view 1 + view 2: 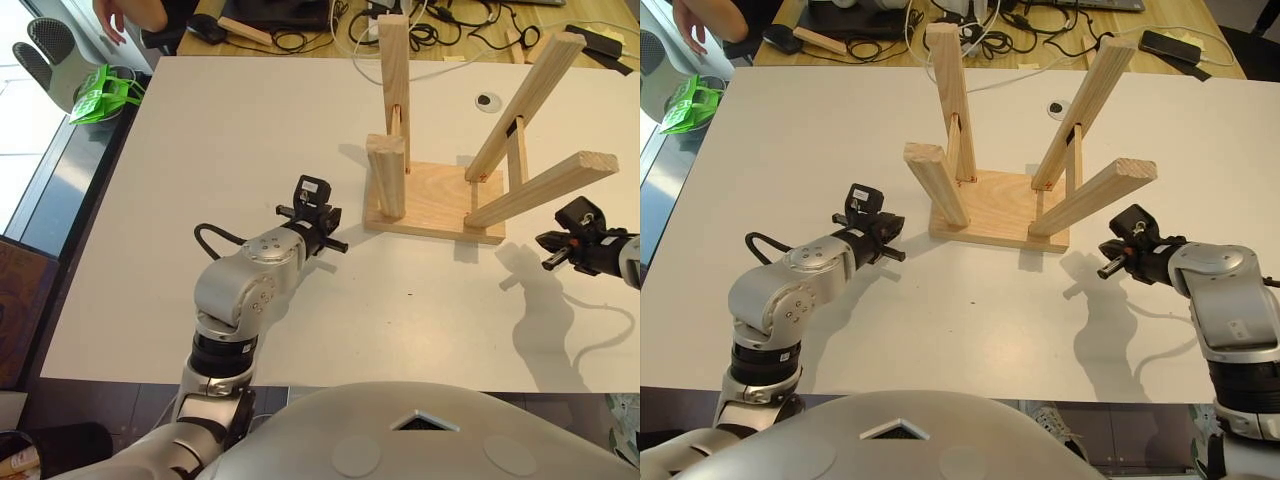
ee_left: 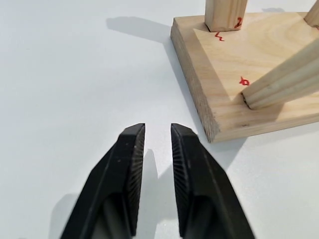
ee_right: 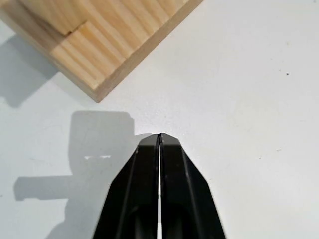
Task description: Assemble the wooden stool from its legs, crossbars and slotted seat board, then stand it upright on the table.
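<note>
The white tabletop (image 1: 250, 130) carries one stool (image 1: 440, 200) upside down: one seat board (image 1: 990, 215) flat, four legs (image 1: 952, 90) pointing up. The bent left arm puts the left gripper (image 2: 157, 132) low by the board's near-left corner, jaws slightly apart and empty. The right gripper (image 3: 159, 137) hovers at the board's right, jaws pressed together on nothing

**Stool upside down between the grippers**

The wooden stool (image 1: 1000, 200) rests inverted. Its seat board (image 1: 435, 200) lies flat on the table (image 1: 970, 330), with four splayed legs (image 1: 950, 95) pointing up and thin crossbars (image 1: 1076, 160) joining pairs. It sits just ahead of the left gripper (image 2: 158, 130) and near the right gripper (image 3: 158, 135), touching neither.
</note>
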`<state>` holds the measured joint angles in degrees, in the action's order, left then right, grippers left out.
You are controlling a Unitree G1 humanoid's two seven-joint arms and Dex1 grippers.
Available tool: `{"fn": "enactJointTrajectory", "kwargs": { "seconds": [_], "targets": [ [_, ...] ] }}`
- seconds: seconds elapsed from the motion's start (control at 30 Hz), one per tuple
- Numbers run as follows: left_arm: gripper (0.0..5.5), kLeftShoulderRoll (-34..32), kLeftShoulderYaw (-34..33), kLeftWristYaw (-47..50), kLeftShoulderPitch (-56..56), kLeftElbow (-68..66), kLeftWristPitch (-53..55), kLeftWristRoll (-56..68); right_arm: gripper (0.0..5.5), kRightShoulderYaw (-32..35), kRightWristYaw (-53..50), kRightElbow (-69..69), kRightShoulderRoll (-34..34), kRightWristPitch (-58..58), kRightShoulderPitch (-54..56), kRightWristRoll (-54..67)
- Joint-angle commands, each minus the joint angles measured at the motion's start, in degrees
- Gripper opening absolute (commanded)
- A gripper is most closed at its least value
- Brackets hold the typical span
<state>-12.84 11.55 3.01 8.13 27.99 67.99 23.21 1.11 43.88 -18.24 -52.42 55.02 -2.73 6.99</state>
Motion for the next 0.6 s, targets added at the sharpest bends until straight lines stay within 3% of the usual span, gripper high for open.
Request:
{"fn": "enactJointTrajectory", "kwargs": {
  "seconds": [0.03,0.13,0.6],
  "targets": [
    [0.43,-0.2,2.7,-2.7,0.8,-1.9,0.5,-1.0,0.00,-2.3,1.2,-1.1,-2.1,-0.5,0.5,0.1],
    [0.03,1.7,3.0,-3.5,1.4,-4.6,0.9,-1.3,0.00,-4.6,1.0,-1.1,-1.4,0.3,3.9,0.1],
    [0.03,7.3,1.3,-4.4,2.5,-12.2,-3.0,-6.1,0.00,-8.4,0.1,1.1,-2.0,0.8,5.3,-0.6]
  ]
}}
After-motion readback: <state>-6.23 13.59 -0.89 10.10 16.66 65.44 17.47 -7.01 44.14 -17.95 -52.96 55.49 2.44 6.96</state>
